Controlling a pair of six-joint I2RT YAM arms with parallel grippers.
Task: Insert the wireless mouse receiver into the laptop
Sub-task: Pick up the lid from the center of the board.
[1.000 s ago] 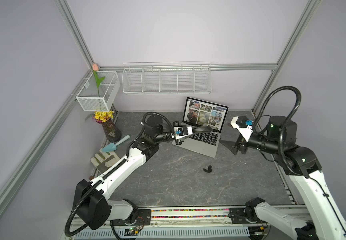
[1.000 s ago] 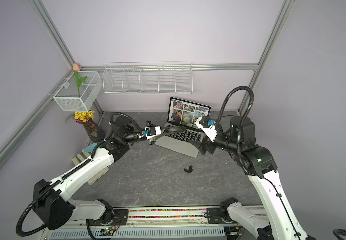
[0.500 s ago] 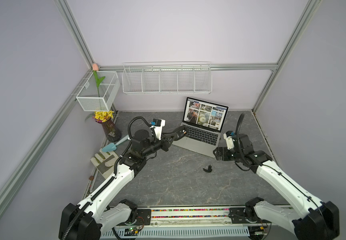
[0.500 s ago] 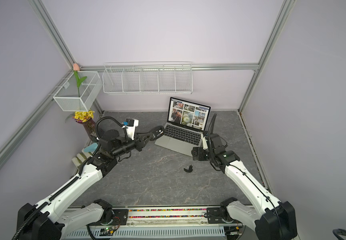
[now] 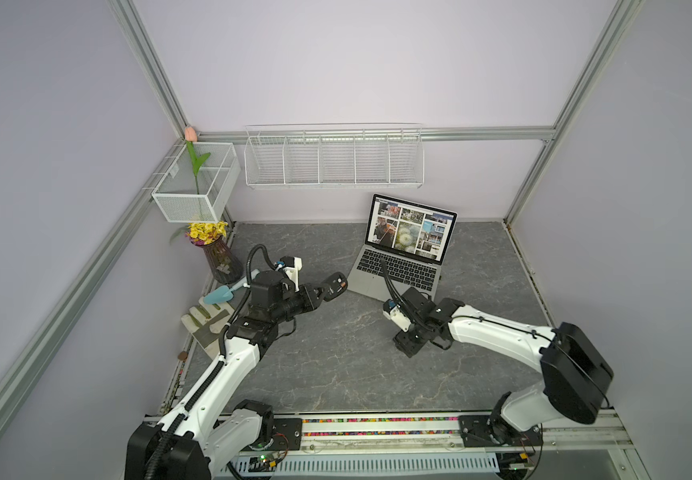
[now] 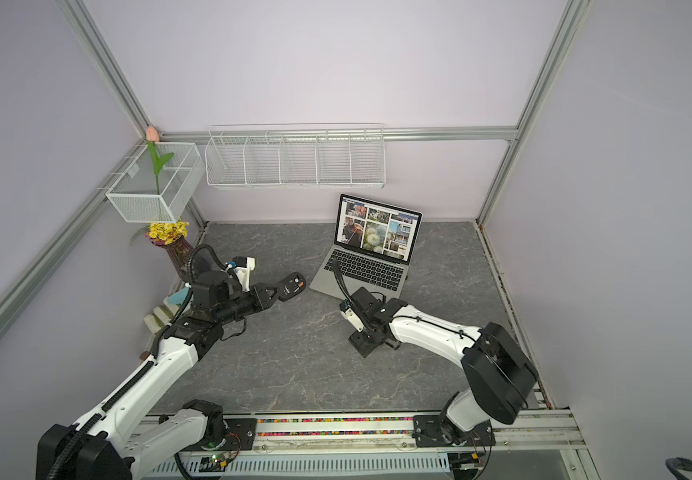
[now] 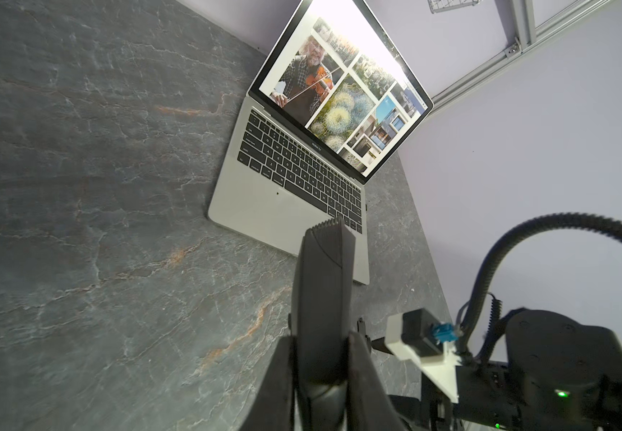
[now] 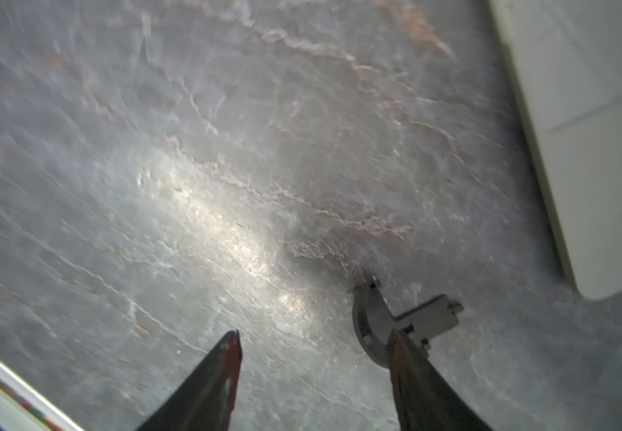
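left tool (image 7: pixel 322 349): clamped on the rear end of the black mouse (image 5: pixel 334 286), holding it above the bench (image 5: pixel 336 374), just beside the front corner of the laptop (image 5: pixel 412 272) nearest this tool.
black mouse: underside turned up toward the top cameras, with a small orange mark on it; the left wrist view sees it edge-on.
right tool (image 8: pixel 313 336): fingers apart, tips lowered close to the bench in front of the laptop.
wireless mouse receiver (image 8: pixel 427 317): probably the tiny dark piece with a curved end and a straight stub, though the right wrist view is blurred. It lies on the bench at the tip of one finger, not between the two, near a front corner of the laptop. In both top views the right tool hides it.
laptop: open, silver-grey, toward the back of the bench, screen lit with a grid of photos.
bench edge by the left arm (image 5: pixel 228 365): a dark vase (image 5: pixel 217 266) of yellow flowers, a blue trowel (image 5: pixel 218 294), pale gloves (image 5: pixel 207 322).
back wall: a white wire basket (image 5: pixel 333 160); at the corner beside it, a mesh box (image 5: pixel 194 199) with a tulip (image 5: pixel 190 134) standing in it.
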